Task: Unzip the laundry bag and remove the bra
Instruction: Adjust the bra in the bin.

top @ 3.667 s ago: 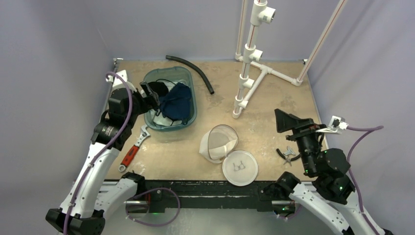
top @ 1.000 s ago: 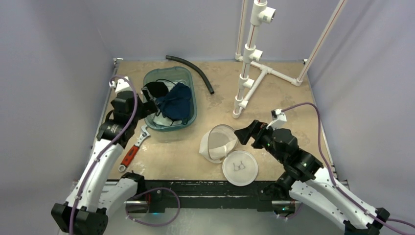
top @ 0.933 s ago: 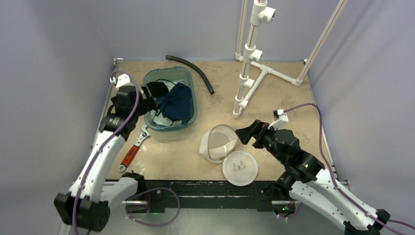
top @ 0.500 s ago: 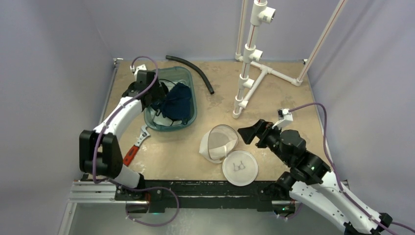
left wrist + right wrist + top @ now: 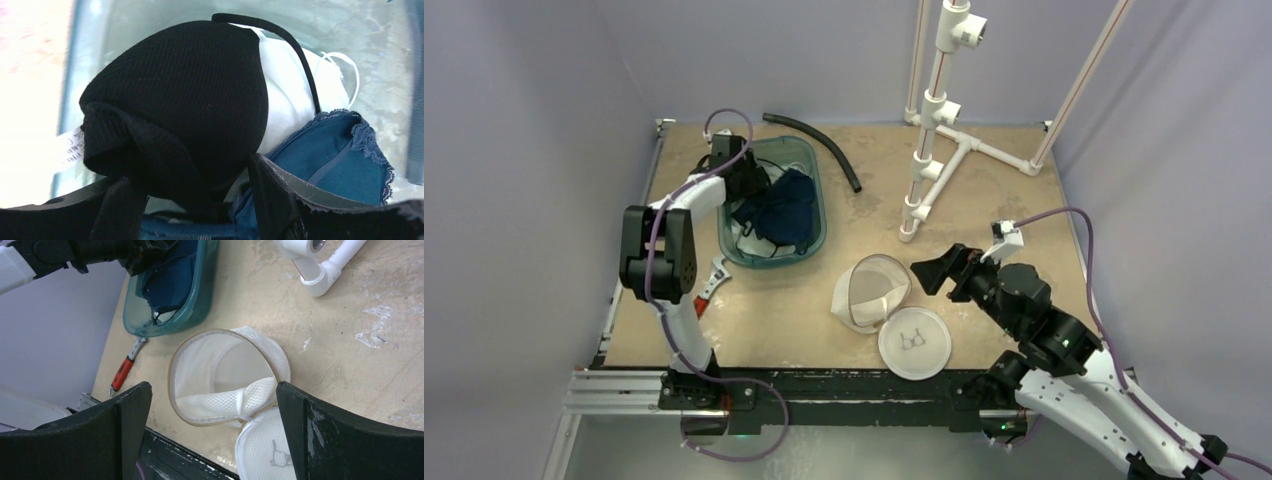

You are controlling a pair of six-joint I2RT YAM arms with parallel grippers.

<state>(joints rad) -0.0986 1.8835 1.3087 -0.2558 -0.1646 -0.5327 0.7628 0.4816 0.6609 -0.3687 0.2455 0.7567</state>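
- left gripper (image 5: 195, 200): down inside the teal tub (image 5: 820, 215), fingers (image 5: 280, 200) part-spread with a fold of the black bra (image 5: 190, 100) between them — cannot tell whether actually pinched.
- black bra: heaped on a white garment (image 5: 292, 100), beside a navy lace bra (image 5: 340, 160).
- right gripper (image 5: 214, 390): spread wide, holding nothing, hovering just right of the laundry bag (image 5: 871, 290).
- laundry bag: on its side near the front edge of the table (image 5: 984, 200), mouth unzipped and gaping; round lid (image 5: 914, 342) flat — touching the bag, bra outline up.

mesh laundry bag (image 5: 869, 290); glossy, probably plastic tub (image 5: 774, 265).
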